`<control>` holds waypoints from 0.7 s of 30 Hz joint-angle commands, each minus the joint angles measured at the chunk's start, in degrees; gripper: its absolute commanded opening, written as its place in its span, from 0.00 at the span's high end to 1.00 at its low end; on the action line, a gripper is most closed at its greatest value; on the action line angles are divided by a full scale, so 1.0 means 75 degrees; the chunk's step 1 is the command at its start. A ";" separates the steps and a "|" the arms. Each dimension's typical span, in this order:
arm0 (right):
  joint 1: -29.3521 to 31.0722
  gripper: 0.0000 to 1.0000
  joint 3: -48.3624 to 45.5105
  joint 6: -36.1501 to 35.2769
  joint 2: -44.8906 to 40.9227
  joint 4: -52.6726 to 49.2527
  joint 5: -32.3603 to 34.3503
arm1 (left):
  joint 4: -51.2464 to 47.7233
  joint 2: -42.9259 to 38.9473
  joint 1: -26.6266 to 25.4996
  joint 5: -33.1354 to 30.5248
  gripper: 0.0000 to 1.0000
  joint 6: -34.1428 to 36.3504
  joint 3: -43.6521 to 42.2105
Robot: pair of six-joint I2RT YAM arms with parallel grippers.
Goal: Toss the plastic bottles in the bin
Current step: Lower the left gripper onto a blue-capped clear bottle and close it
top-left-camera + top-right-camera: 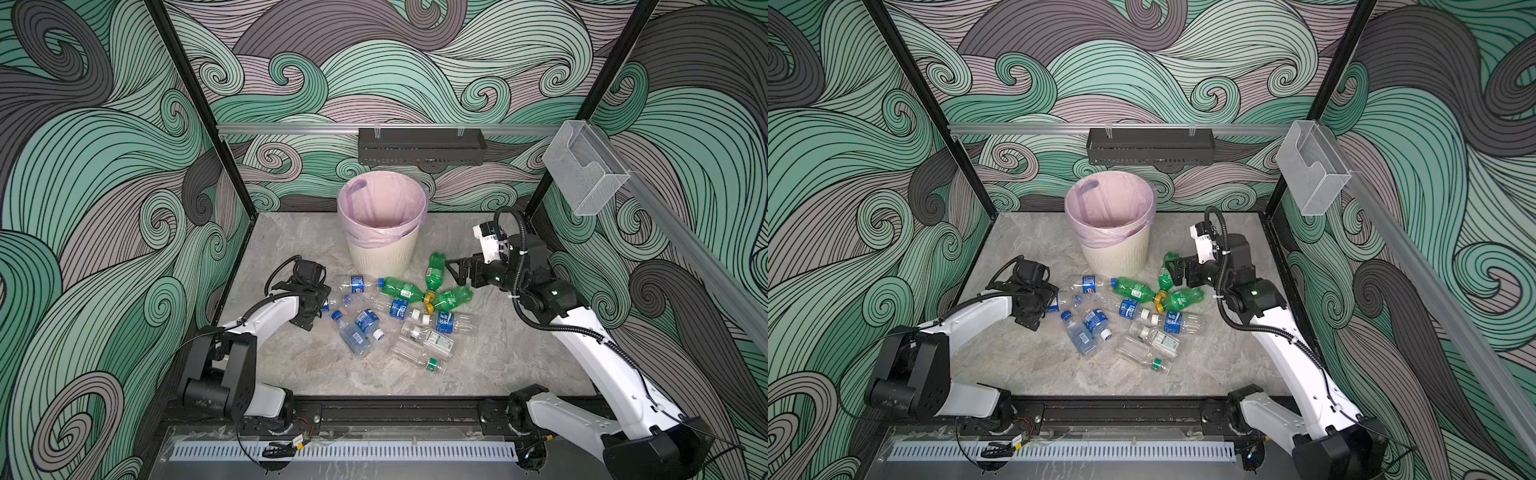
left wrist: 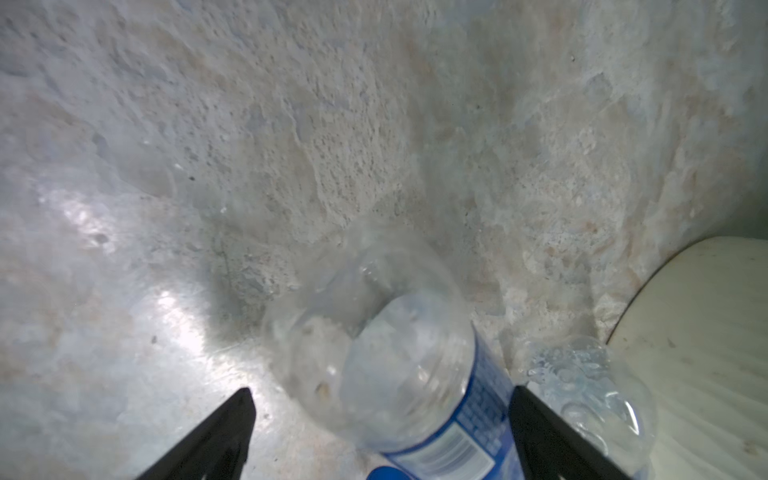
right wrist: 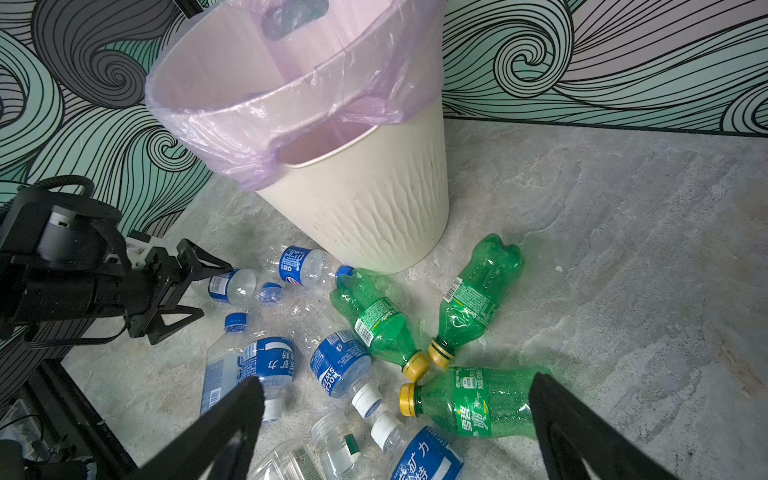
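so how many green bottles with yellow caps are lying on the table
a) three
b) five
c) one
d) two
a: three green Sprite bottles lie on the table in front of the bin, with their yellow caps nearly meeting.

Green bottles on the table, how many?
3, fanned on the table in front of the bin, yellow caps nearly meeting: left green bottle, back green bottle, right green bottle. No more green bottles show among the clear ones.
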 commanded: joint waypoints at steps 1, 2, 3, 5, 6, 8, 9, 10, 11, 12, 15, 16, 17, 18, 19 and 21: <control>-0.0050 0.01 -0.0108 -0.0198 -0.0197 0.0018 0.0089 | 0.0129 0.0297 -0.0060 0.0039 0.12 -0.0129 0.0271; -0.0050 0.01 -0.0128 -0.0204 -0.0210 0.0020 0.0093 | 0.0158 0.0366 -0.0060 0.0018 0.15 -0.0131 0.0270; -0.0050 0.01 -0.0136 -0.0210 -0.0210 0.0007 0.0091 | 0.0172 0.0427 -0.0060 -0.0005 0.17 -0.0129 0.0259; -0.0050 0.01 -0.0139 -0.0239 -0.0210 -0.0028 0.0108 | 0.0197 0.0543 -0.0060 -0.0040 0.19 -0.0130 0.0248; -0.0054 0.01 -0.0145 -0.0254 -0.0210 -0.0034 0.0108 | 0.0196 0.0601 -0.0060 -0.0052 0.19 -0.0126 0.0239; -0.0057 0.01 -0.0143 -0.0266 -0.0210 -0.0058 0.0118 | 0.0220 0.0713 -0.0055 -0.0042 0.20 -0.0108 0.0236; -0.0056 0.01 -0.0145 -0.0277 -0.0199 -0.0059 0.0112 | 0.0228 0.0762 -0.0048 -0.0041 0.20 -0.0104 0.0236; -0.0055 0.01 -0.0149 -0.0280 -0.0199 -0.0046 0.0104 | 0.0243 0.0807 -0.0050 -0.0032 0.21 -0.0091 0.0231; -0.0044 0.01 -0.0153 -0.0280 -0.0187 -0.0036 0.0117 | 0.0244 0.0852 -0.0048 -0.0041 0.22 -0.0088 0.0232; -0.0054 0.01 -0.0152 -0.0280 -0.0176 -0.0053 0.0123 | 0.0244 0.0886 -0.0050 -0.0062 0.24 -0.0090 0.0236; -0.0059 0.01 -0.0166 -0.0292 -0.0152 -0.0049 0.0117 | 0.0215 0.0931 -0.0048 -0.0226 0.26 -0.0090 0.0247; -0.0055 0.01 -0.0165 -0.0301 -0.0143 -0.0051 0.0120 | 0.0193 0.0939 -0.0048 -0.0304 0.27 -0.0087 0.0259; -0.0056 0.01 -0.0172 -0.0310 -0.0140 -0.0058 0.0114 | 0.0179 0.0962 -0.0042 -0.0381 0.29 -0.0072 0.0281; -0.0055 0.01 -0.0165 -0.0316 -0.0140 -0.0064 0.0126 | 0.0126 0.0987 -0.0028 -0.0444 0.31 -0.0053 0.0347; -0.0062 0.01 -0.0162 -0.0327 -0.0134 -0.0058 0.0119 | 0.0046 0.1030 -0.0015 -0.0499 0.33 -0.0012 0.0423; -0.0059 0.01 -0.0167 -0.0345 -0.0128 -0.0107 0.0109 | -0.0137 0.1113 0.0010 -0.0579 0.35 0.0119 0.0650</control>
